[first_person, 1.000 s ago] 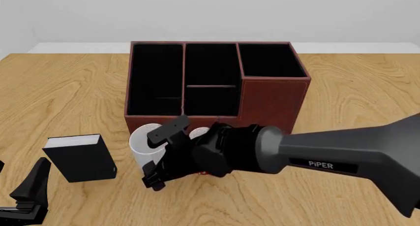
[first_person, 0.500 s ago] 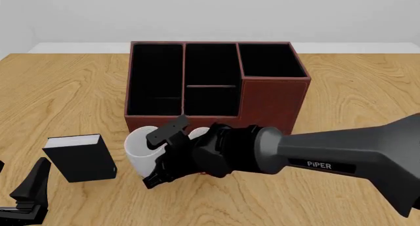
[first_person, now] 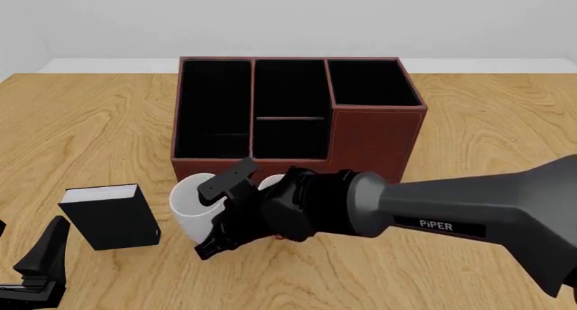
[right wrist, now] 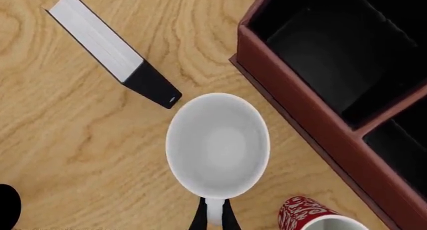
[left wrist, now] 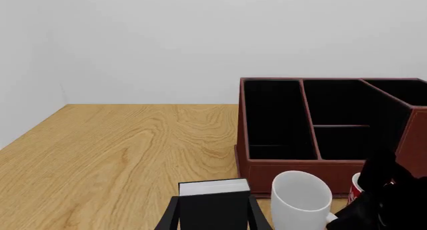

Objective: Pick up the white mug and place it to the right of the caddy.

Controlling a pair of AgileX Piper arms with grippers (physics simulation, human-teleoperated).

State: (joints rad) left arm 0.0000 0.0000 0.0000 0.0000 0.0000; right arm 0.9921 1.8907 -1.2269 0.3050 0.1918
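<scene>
I have the right gripper [first_person: 213,219] pinched on the handle of the white mug [first_person: 192,205], its two fingers [right wrist: 200,217] pressed against either side of the handle. The mug stands upright on the table [first_person: 90,121], just in front of the caddy [first_person: 293,114] at its left front corner, with the red mug [right wrist: 313,215] close beside it and the black book [first_person: 110,215] nearby on its left. My left gripper [first_person: 40,266] sits low by the near left edge; I cannot tell how it is set.
</scene>
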